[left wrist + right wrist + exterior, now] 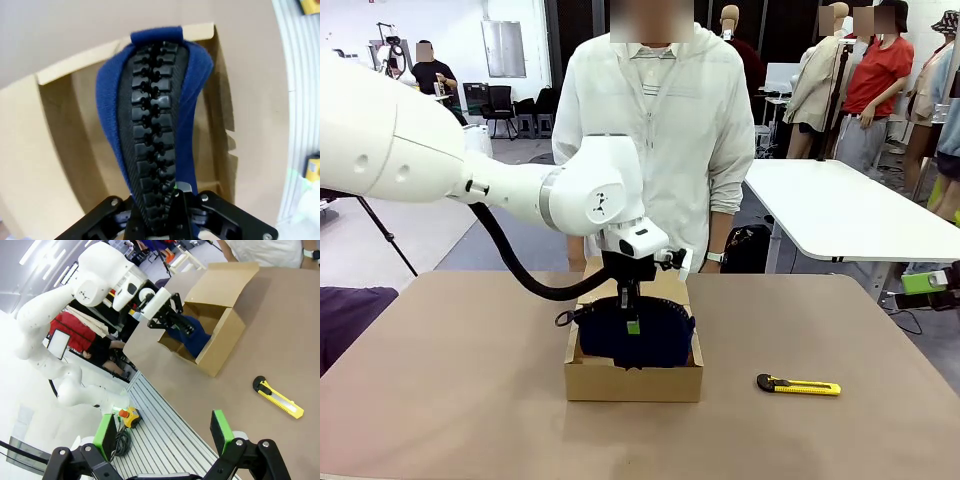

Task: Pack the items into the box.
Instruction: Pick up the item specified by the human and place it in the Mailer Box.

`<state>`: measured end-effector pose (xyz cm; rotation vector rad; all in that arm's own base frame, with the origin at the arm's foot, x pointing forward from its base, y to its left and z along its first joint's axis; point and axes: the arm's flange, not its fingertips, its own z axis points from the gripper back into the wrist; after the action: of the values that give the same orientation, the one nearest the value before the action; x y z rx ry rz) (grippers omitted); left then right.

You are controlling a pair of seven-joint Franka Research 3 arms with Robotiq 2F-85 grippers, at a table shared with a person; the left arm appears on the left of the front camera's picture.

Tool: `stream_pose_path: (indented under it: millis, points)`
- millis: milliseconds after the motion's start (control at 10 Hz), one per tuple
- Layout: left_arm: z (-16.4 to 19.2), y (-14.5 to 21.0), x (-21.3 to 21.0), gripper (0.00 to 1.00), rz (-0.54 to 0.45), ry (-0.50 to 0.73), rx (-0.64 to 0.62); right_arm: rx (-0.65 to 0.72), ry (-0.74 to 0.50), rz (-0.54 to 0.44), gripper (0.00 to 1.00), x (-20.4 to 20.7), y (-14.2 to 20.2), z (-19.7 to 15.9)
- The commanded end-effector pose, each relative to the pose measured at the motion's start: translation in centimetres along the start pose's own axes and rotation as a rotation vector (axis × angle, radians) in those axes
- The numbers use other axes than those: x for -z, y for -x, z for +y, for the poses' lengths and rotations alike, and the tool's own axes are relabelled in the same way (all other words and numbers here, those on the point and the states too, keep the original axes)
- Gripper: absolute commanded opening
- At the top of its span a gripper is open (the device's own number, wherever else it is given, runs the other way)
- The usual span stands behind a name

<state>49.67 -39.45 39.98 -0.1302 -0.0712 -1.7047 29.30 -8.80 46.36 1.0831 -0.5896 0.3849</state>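
Left gripper [175,197] clenched on the navy-blue soft fabric pouch [107,100] at its black zipper [152,125], fingertips buried; pouch sits in the small brown cardboard box [630,382] towards the tabletop [470,380] far edge, bottom hidden by the front wall; right gripper [162,432] released

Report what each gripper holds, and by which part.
Left gripper: navy-blue soft fabric pouch, pinched at its black zipper ridge. Right gripper: open, holding nothing.

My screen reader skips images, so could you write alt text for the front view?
The left gripper, shut on a navy-blue pouch, holds it partly inside an open cardboard box on a tan table. A person stands behind the box; a yellow utility knife lies to its right.
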Motion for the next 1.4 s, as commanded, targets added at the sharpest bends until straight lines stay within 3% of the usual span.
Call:
stream_pose_path:
  millis: [0, 300, 600, 700, 800, 900, 1300]
  points:
    - [-0.1, 0.6, 1.7, 0.0, 0.015, 0.011, -0.054, -0.006, -0.013, -0.018, 1.0, -0.1, -0.2, 0.1]
    - [-0.3, 0.9, 5.0, 0.0, 0.02, 0.073, -0.066, -0.006, -0.013, -0.018, 1.0, -0.1, -0.2, 0.1]
    - [-0.5, 1.2, 5.6, 0.0, 0.026, 0.077, -0.072, -0.006, -0.013, -0.018, 1.0, -0.1, -0.2, 0.1]
    - [-0.5, 1.4, 5.6, 0.34, 0.023, 0.076, -0.078, -0.006, -0.013, -0.018, 1.0, -0.1, -0.2, 0.1]
    - [-0.5, 1.5, 5.5, 0.92, 0.028, 0.075, -0.078, -0.006, -0.013, -0.018, 1.0, -0.1, -0.2, 0.1]
    - [-0.7, 1.7, 5.2, 1.0, 0.026, 0.061, -0.082, -0.006, -0.013, -0.018, 1.0, -0.1, -0.2, 0.1]
    - [-1.6, 3.4, 0.7, 1.0, -0.003, -0.066, -0.108, -0.006, -0.013, -0.018, 1.0, -0.1, -0.2, 0.1]
